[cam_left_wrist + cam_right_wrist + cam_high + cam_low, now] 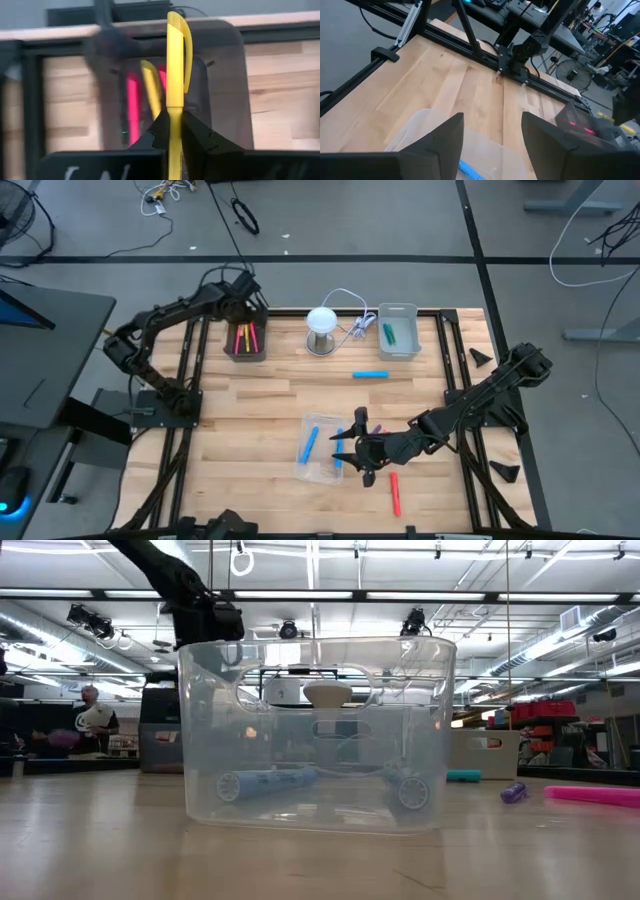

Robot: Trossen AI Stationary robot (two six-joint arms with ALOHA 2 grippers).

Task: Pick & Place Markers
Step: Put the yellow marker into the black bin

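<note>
**Currently: yellow marker pinched over the dark tray, right arm at the clear tray**

Left gripper (172, 132) is pressed together on a yellow marker (175, 65), held upright between the fingertips, clip end away from the wrist. It hangs above the dark tray (245, 352) at the table's far left, which already holds two pink markers and a yellow one side by side (seen through the wrist view, blurred).

Right gripper (362, 452) has its fingers half open with nothing between them. It sits just beside the clear tray (318, 450) near the front of the table; two blue markers (309, 442) lie inside that tray. A red marker (395, 493) lies on the wood near this gripper, a blue marker (370, 375) lies alone mid-table, and a green one (388, 333) rests in the grey tray (398, 330) at the back.

Handling judgement: the markers look light, stiff and smooth plastic, round in section, so likely to roll on the bare wood and to twist in a pinch. Best taken across the barrel near mid-length, jaws square to the long axis, clear of the clip. The ones inside the clear tray leave little room beside the walls.
</note>
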